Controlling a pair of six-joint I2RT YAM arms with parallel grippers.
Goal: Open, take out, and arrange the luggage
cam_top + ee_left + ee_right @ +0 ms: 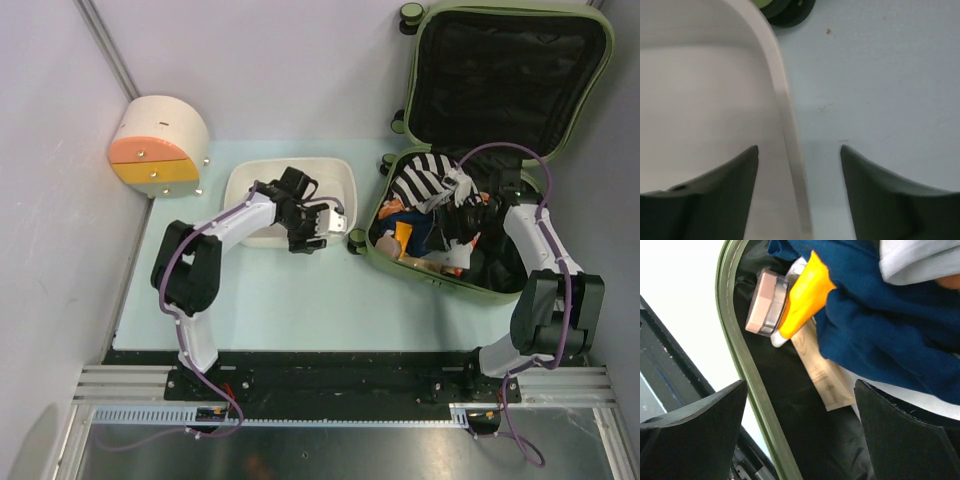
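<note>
You have the luggage [500,75] on the right of the desk [300,300], its lid lying open behind and clothes [425,185] in its near half. The tub [255,195] sits left of it, the drawer box [160,145] far left. Your left pincer [799,147] straddles the tub's near rim; your right pincer [800,382] hangs inside the luggage.
</note>
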